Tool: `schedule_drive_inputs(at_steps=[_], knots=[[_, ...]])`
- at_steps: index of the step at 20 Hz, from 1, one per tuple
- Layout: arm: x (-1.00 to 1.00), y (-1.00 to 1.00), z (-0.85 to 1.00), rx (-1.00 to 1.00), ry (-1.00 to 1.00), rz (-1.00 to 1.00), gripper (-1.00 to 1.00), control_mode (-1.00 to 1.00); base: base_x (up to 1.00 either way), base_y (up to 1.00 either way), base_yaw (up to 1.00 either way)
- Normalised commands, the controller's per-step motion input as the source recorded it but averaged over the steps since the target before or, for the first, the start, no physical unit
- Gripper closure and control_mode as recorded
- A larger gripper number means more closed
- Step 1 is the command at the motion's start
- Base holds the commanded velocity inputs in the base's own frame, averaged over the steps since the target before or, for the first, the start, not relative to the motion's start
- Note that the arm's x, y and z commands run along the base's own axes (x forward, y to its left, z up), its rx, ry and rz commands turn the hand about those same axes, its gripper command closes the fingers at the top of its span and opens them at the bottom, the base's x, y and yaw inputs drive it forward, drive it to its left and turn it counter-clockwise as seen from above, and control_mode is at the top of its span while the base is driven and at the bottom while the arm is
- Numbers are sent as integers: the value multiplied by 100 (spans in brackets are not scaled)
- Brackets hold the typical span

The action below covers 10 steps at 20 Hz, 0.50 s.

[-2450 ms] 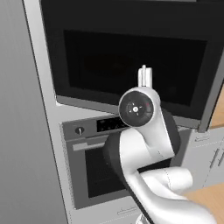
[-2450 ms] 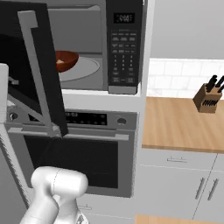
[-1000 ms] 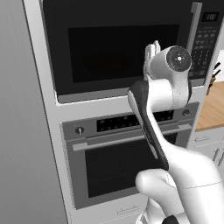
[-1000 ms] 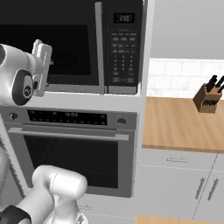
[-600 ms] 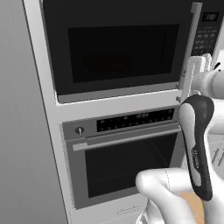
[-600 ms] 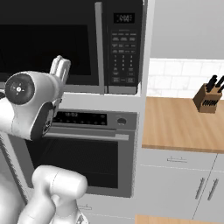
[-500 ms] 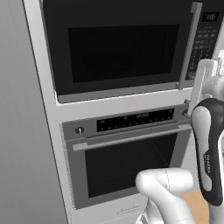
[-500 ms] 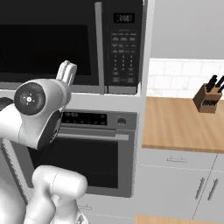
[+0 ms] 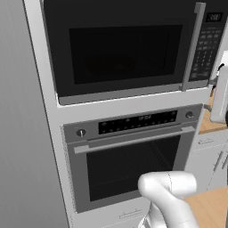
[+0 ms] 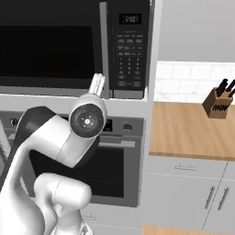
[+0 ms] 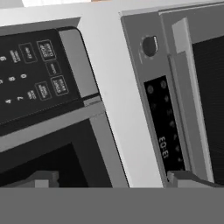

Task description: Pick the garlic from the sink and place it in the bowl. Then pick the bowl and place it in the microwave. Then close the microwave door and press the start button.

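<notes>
The microwave door (image 9: 120, 49) lies flush against the microwave, its dark window showing nothing of the inside. Its long silver handle (image 9: 192, 44) stands next to the black keypad strip (image 9: 207, 49). In the right base view my gripper (image 10: 97, 84) points up at the microwave's lower edge, just below the handle (image 10: 104, 46) and left of the keypad (image 10: 128, 55). In the hand view the gripper (image 11: 116, 178) is open and holds nothing, with the keypad (image 11: 30, 74) at upper left. The bowl and garlic are hidden behind the door. The sink is out of view.
The larger oven (image 9: 133, 173) with its horizontal handle sits directly under the microwave; its knob (image 11: 150, 45) and display show in the hand view. To the right run a wooden counter (image 10: 193, 128) with a knife block (image 10: 218, 103) and white cabinets below.
The microwave door was open with the bowl visible inside 2.5 s ago; it is shut now. My arm has swung right across the door toward the handle and keypad.
</notes>
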Motion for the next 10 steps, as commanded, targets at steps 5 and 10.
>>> schedule_drive_inputs(at_steps=[5,10], knots=[[28,-12,-14,1,0,7,-100,-100,0,0,0],[32,-11,-3,0,-2,1,-100,-100,0,0,0]])
